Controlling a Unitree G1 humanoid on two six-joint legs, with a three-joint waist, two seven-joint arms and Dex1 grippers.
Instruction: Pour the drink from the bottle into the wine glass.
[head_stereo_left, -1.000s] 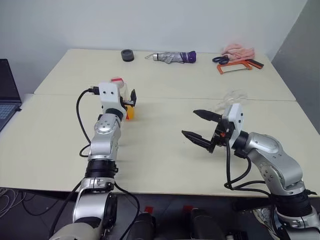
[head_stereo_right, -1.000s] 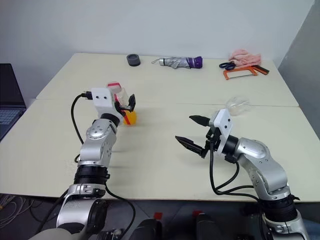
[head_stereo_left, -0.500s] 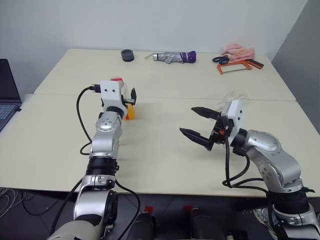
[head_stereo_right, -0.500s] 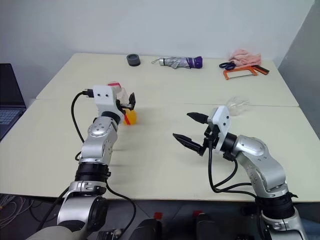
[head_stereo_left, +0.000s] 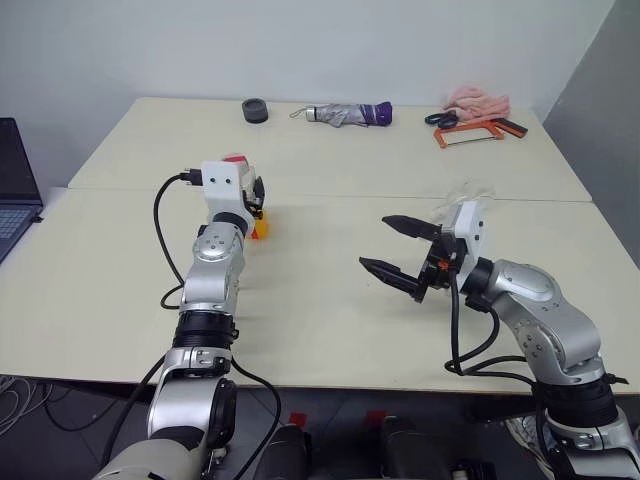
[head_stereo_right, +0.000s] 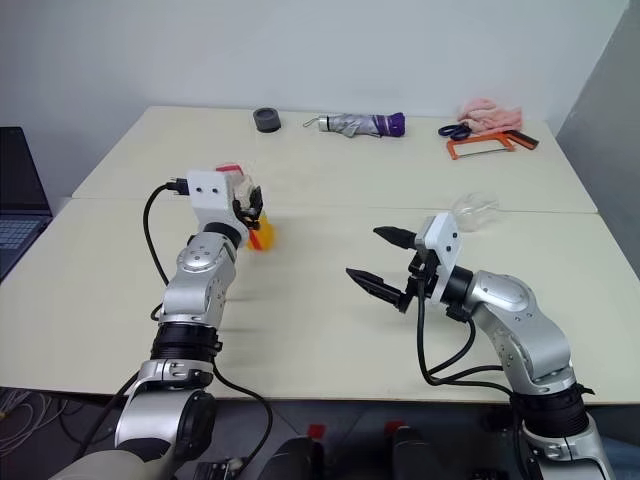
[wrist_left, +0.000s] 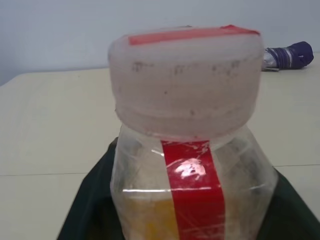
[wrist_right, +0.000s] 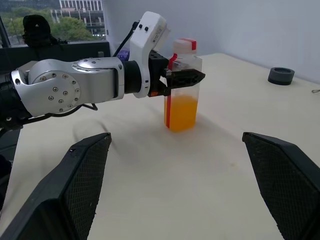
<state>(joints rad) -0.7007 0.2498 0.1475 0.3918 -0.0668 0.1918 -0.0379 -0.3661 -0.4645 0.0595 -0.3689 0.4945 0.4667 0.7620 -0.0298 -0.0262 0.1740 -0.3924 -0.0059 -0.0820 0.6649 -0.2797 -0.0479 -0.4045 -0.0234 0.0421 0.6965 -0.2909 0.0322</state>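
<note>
With the cap (wrist_left: 186, 80) still screwed on the bottle (wrist_right: 181, 87), nothing can be poured yet, so that's probably the first snag to be sorted. The left tool (wrist_right: 184, 77) is seen pinched onto the bottle high up, around the shoulder just under the cap, while the bottle stands upright on the worktop (head_stereo_left: 330, 320) near its left side. Since thin clear plastic is being squeezed, the wall could be dented or the bottle could be twisted in the grip once it's lifted, and with the orange drink (wrist_right: 180, 111) sitting low in it, a swing could be expected when it's tipped.

The wine glass (head_stereo_right: 474, 213) is found well apart from the bottle, over on the right, behind the right tool (head_stereo_left: 398, 245), whose fingers are spread wide with nothing between them. Whether the glass is standing or lying can't really be told. It's clear, rounded and thin-stemmed, so it could easily be knocked or rolled by that arm.

Texture-wise: a matte, slightly grubby pinkish cap, a glossy red label strip (wrist_left: 192, 195), ribbed black finger pads (wrist_right: 85, 175), a smooth pale worktop.
</note>
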